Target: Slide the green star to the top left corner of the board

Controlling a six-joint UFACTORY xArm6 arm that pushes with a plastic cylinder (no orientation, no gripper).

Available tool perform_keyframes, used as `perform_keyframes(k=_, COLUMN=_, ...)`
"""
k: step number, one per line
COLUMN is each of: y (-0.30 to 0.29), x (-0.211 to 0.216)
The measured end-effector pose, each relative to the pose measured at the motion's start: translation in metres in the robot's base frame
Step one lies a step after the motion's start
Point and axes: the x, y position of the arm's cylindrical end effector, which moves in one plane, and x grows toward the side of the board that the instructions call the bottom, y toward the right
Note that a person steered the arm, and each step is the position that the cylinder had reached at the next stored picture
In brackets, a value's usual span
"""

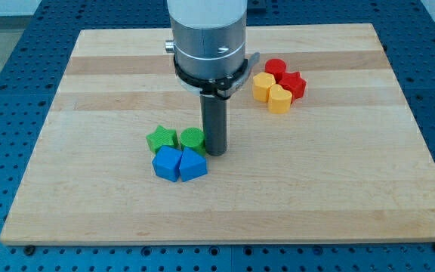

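Note:
The green star (161, 138) lies left of the board's middle. A green round block (192, 139) touches its right side. Two blue blocks sit just below them: a blue block (167, 163) on the left and a blue triangular block (192, 165) on the right. My tip (215, 153) stands on the board just right of the green round block, close to it or touching it, and up and right of the blue triangular block. The green round block lies between my tip and the star.
A cluster sits at the upper right: a red round block (276, 67), a red star (292, 84), a yellow block (263, 86) and a second yellow block (279, 98). The wooden board (89, 83) lies on a blue perforated table.

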Motion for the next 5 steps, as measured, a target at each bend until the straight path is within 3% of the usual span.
perform_keyframes(k=3, y=0.003, x=0.0)
perform_keyframes(k=5, y=0.051, x=0.002)
